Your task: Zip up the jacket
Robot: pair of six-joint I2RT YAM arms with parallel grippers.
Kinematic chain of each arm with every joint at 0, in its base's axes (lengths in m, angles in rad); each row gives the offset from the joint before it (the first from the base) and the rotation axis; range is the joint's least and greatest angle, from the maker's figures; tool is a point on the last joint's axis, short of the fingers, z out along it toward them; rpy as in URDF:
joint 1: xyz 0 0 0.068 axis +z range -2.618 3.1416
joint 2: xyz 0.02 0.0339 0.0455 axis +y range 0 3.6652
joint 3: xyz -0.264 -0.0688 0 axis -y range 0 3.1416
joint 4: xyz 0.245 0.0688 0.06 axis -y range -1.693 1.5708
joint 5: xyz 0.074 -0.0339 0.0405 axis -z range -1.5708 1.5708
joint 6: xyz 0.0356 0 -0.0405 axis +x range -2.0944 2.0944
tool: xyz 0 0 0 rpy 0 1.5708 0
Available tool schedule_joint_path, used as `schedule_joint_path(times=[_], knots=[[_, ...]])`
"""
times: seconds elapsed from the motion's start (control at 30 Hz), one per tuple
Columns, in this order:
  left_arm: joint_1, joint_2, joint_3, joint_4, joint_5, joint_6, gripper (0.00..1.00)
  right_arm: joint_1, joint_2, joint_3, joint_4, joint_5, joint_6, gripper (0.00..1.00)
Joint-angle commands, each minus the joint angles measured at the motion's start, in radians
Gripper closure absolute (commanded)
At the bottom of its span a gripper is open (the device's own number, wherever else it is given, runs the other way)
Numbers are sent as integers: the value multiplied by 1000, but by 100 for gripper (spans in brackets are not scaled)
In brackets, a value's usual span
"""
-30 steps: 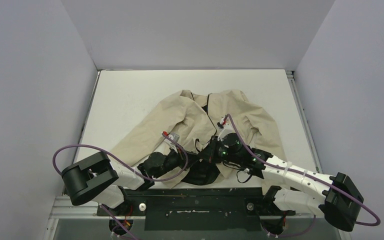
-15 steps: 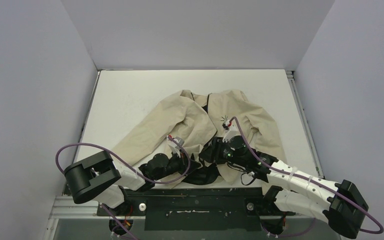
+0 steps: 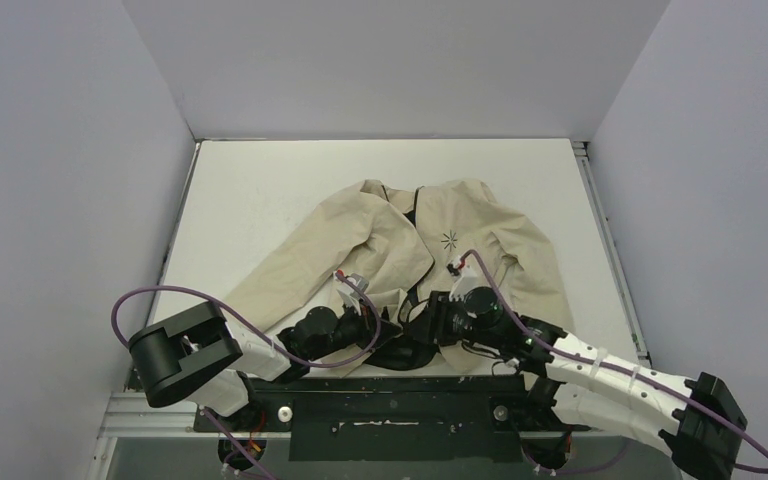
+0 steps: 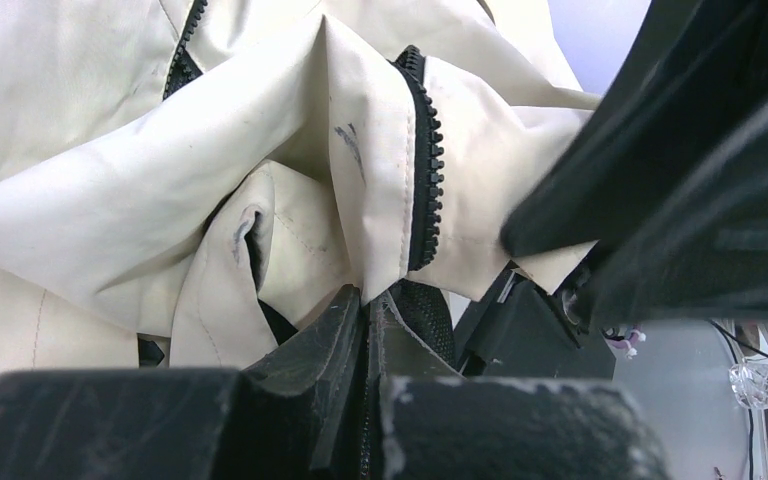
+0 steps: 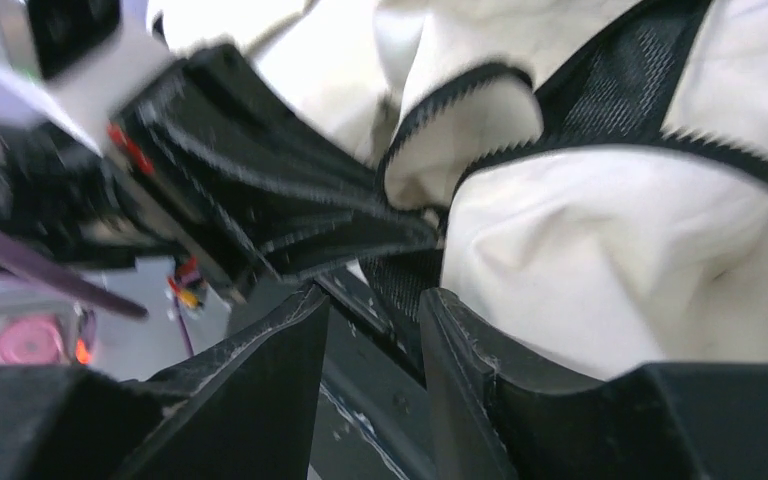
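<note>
The beige jacket [image 3: 460, 225] lies spread on the white table, its dark zipper open at the bottom and its black starburst logo [image 3: 450, 239] showing. My left gripper [image 3: 392, 330] is shut on the jacket's lower front edge beside the black zipper teeth [image 4: 425, 170]; the beige cloth [image 4: 110, 200] runs in between its tips [image 4: 365, 300]. My right gripper [image 3: 423, 322] sits just right of it at the hem, with its jaws open [image 5: 375, 305]. Dark mesh lining [image 5: 640, 90] and beige cloth [image 5: 600, 250] lie just beyond its fingertips. The zipper slider is hidden.
The jacket's hem bunches at the table's near edge [image 3: 380, 372], with dark lining exposed between the two grippers. The left gripper's black fingers [image 5: 290, 200] fill the left of the right wrist view. Grey walls enclose the table on three sides.
My right arm has drawn back toward the near edge, uncovering the starburst logo. My left gripper has shifted slightly lower and stays shut on the hem.
</note>
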Motion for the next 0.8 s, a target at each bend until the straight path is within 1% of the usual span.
schedule_joint_path(times=[0.0,0.07,0.17,0.2,0.3,0.4,0.77], knots=[[-5,-1,4,41,-6,4,100,136,-18,-94,114,104,1,58],[-4,-1,3,44,-4,2,100,186,0,-119,154,161,-22,56],[-5,-1,-6,49,-9,-4,100,207,29,-149,234,182,-48,56],[-4,-1,-7,49,-10,-5,100,213,33,-154,246,213,-53,56],[-5,-3,-10,48,-8,-5,100,222,33,-162,233,319,-67,56],[-5,-5,-10,45,-7,-5,100,218,38,-163,230,385,-78,55],[-4,-10,-13,43,-8,-8,100,218,173,-208,437,352,-140,54]])
